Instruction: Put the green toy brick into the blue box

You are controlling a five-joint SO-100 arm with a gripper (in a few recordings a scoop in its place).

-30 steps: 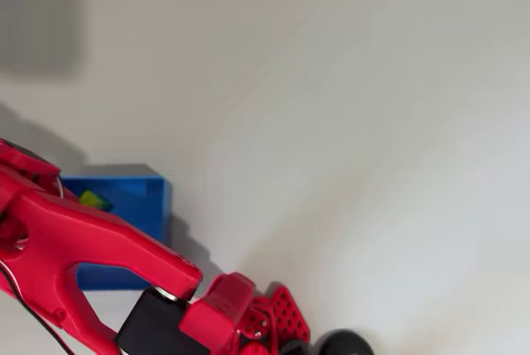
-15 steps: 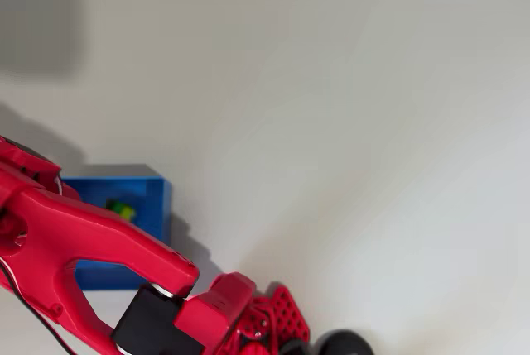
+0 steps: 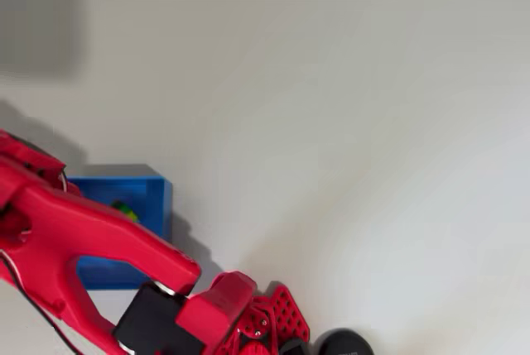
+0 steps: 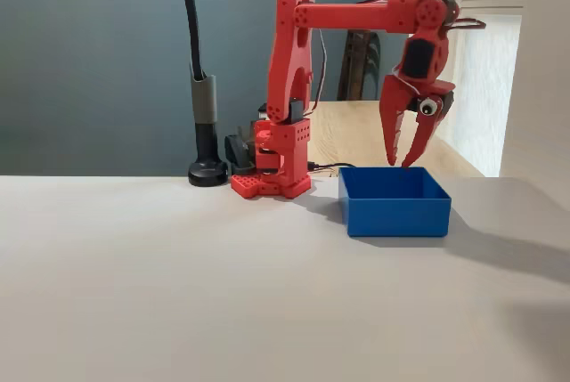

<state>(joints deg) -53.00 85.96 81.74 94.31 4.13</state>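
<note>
The blue box (image 4: 396, 213) sits on the pale table just right of the red arm's base (image 4: 272, 177). My gripper (image 4: 401, 165) hangs pointing down over the box's back edge, its tips just above the rim, nearly closed with nothing between the fingers. From overhead, the green toy brick (image 3: 124, 209) lies inside the blue box (image 3: 157, 202), near its far wall. The red forearm (image 3: 99, 235) crosses over the box and hides part of its floor. The box walls hide the brick in the fixed view.
A black lamp foot with a pole (image 4: 207, 171) stands left of the arm's base and shows from overhead as a black disc (image 3: 344, 343). Wide bare table spreads in front of and left of the box in the fixed view.
The brick went from the box's left part to a spot further right on its floor, where it now rests. The forearm shifted slightly.
</note>
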